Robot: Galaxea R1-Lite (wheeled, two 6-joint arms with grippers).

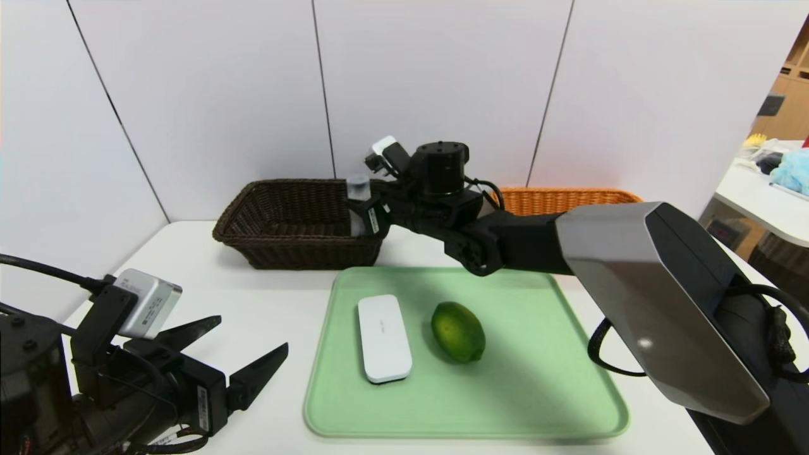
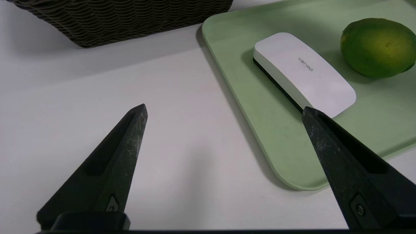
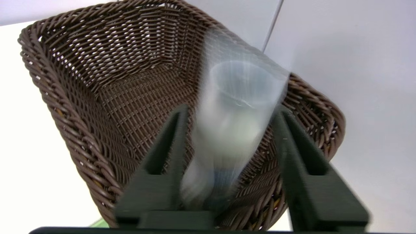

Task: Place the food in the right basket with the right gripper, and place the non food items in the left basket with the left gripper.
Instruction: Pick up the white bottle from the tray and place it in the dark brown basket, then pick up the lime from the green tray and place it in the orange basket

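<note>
My right gripper [image 1: 364,218] [image 3: 231,110] reaches across to the near right corner of the dark brown left basket [image 1: 284,243] [image 3: 74,107]. Its fingers stand apart around the slim white bottle [image 1: 358,197] [image 3: 234,123] with the clear cap. The bottle is blurred and tilted over the basket's rim, with a gap beside one finger. The green lime [image 1: 457,331] [image 2: 378,47] and the flat white case [image 1: 383,338] [image 2: 304,73] lie side by side on the green tray [image 1: 537,392] [image 2: 260,130]. My left gripper [image 1: 251,333] [image 2: 225,109] hovers open and empty over the table, left of the tray.
The orange right basket [image 1: 556,199] stands at the back right, partly hidden behind my right arm. That arm stretches over the tray's far edge. A white wall closes off the table behind both baskets.
</note>
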